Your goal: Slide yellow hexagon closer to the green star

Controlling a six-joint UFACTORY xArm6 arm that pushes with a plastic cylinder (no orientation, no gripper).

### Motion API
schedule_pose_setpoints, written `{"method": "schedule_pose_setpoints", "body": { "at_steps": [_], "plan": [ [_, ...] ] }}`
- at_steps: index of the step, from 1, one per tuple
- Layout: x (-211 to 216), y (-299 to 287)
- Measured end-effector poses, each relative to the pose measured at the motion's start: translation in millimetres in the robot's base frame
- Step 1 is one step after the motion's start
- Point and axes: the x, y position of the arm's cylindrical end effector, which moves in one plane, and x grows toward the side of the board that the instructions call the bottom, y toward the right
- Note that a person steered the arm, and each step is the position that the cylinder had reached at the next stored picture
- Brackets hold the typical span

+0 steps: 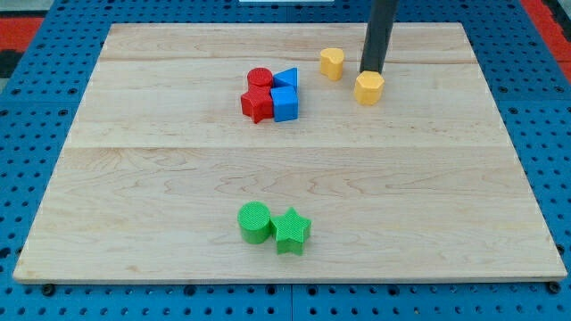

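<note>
The yellow hexagon [368, 88] sits near the view's top right of the wooden board. My tip [372, 70] rests right behind it, on its upper side, touching or nearly touching it. The green star [291, 231] lies near the view's bottom centre, far below and left of the hexagon. A green cylinder [255, 222] touches the star's left side.
A yellow heart-shaped block [332, 63] lies just left of my tip. A cluster of a red cylinder [260, 78], a red block [257, 103], a blue triangle [286, 78] and a blue cube [285, 103] sits at upper centre. The board's [134, 178] edges border blue pegboard.
</note>
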Motion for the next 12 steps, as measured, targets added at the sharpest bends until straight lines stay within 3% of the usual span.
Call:
{"method": "schedule_pose_setpoints", "body": {
  "at_steps": [7, 12],
  "plan": [
    [165, 8],
    [254, 37]
  ]
}}
